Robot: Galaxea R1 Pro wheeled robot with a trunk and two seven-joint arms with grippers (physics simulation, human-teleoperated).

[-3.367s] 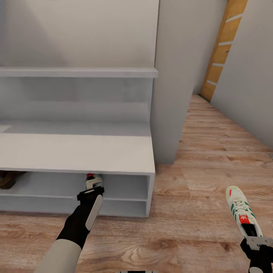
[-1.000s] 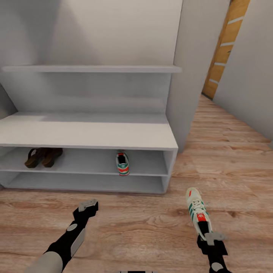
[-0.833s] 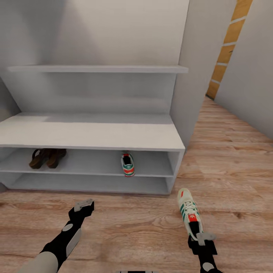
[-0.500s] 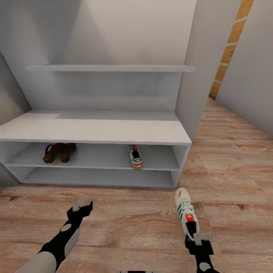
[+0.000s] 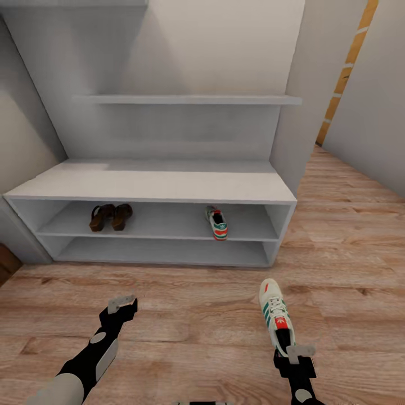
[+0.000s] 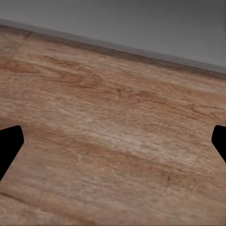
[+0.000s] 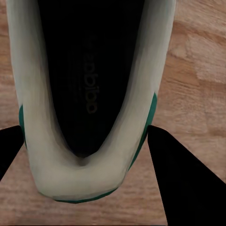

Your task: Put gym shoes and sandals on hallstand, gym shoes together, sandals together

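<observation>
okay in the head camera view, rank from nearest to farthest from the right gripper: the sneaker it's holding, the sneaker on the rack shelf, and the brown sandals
1. Cream-white green-striped sneaker, clamped at its heel in the right gripper.
2. Matching sneaker, on the white rack's upper shelf, right of middle.
3. Brown leather sandals, same shelf, toward the left end.

A low white hallstand [image 5: 152,188] with a flat top and two open tiers stands on the light brown wood-plank floor [image 5: 185,315]. On its upper tier, a pair of brown leather sandals [image 5: 110,216] sits at the left, touching; one cream-white sneaker with green stripes [image 5: 216,223] sits well apart, right of centre.
</observation>
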